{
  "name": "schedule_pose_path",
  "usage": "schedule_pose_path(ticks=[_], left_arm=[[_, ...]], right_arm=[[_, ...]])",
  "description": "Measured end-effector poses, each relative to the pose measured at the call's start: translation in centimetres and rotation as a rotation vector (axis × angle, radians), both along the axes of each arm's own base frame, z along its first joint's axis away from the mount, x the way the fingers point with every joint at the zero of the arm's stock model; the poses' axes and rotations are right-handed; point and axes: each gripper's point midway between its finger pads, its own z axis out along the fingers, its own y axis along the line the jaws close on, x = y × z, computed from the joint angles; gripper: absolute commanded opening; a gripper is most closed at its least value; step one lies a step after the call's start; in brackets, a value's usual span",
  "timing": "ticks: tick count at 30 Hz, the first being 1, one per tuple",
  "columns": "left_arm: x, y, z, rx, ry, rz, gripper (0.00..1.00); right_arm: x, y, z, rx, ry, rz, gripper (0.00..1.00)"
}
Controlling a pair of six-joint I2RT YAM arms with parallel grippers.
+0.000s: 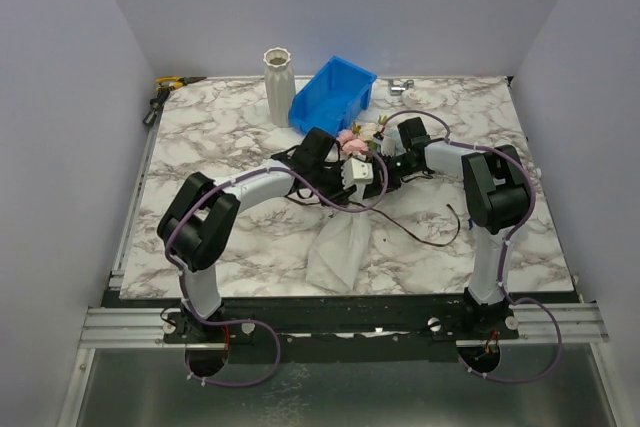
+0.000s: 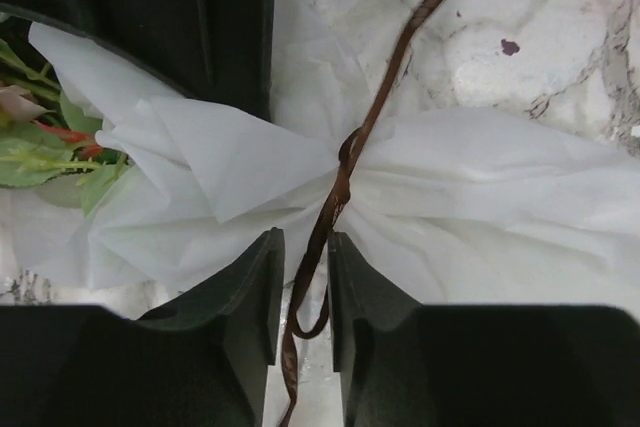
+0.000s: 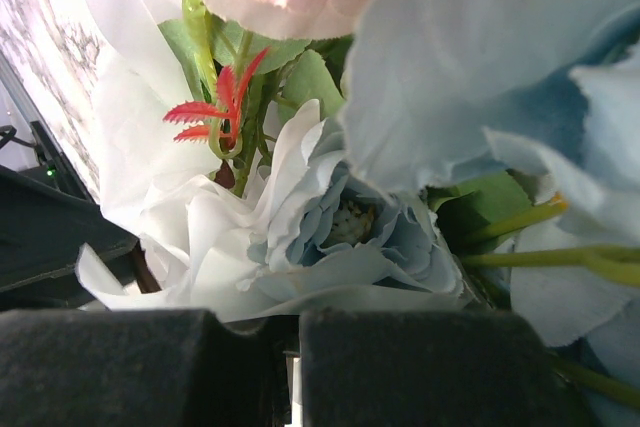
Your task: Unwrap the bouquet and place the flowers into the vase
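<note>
While the bouquet (image 1: 340, 242) lies mid-table, apart from the vase (image 1: 278, 85), the left gripper (image 2: 303, 242) straddles its brown ribbon (image 2: 385, 97), slightly open, pinching nothing, likely to loosen the tie; the right gripper (image 3: 290, 322), shut at the flowers (image 3: 350, 222), probably anchors them, hold unseen.

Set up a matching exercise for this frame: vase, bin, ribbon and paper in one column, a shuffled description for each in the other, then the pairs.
1. vase
2. bin
3. ribbon
4. paper

A. brown, knotted
B. white, bunched where the ribbon ties it
C. off-white, upright, no flowers in it
D. blue, right of the vase

Pairs: 1-C; 2-D; 3-A; 4-B
</note>
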Motion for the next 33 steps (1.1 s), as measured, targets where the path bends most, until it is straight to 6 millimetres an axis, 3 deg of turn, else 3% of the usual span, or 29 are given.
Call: schedule_pose_path(ticks=[2,8,15,20,23,24,33], left_arm=[[0.3,0.3,-0.2,0.007,-0.01,0.008,0.13],[1.2,2.4,-0.9,0.023,0.02,0.075,0.01],[3.9,6.6,1.7,-0.02,0.016,0.231,0.0],[4.7,8.4,1.8,-0.033,0.042,0.308,0.0],[4.0,8.5,1.5,-0.042,0.056,0.316,0.34],[3.9,8.4,1.6,-0.05,0.057,0.31,0.39],[2.6,4.8,2.2,-0.081,0.007,0.176,0.41]], right_arm=[[0.0,0.0,0.0,0.0,0.0,0.0,0.01],[0.0,0.0,0.0,0.0,0.0,0.0,0.01],[0.0,0.0,0.0,-0.001,0.001,0.0,0.0],[0.0,0.0,0.0,-0.001,0.001,0.0,0.01],[0.0,0.0,0.0,-0.001,0.001,0.0,0.01],[0.0,0.0,0.0,-0.001,0.001,0.0,0.0],[0.0,0.0,0.0,0.0,0.0,0.0,0.0]])
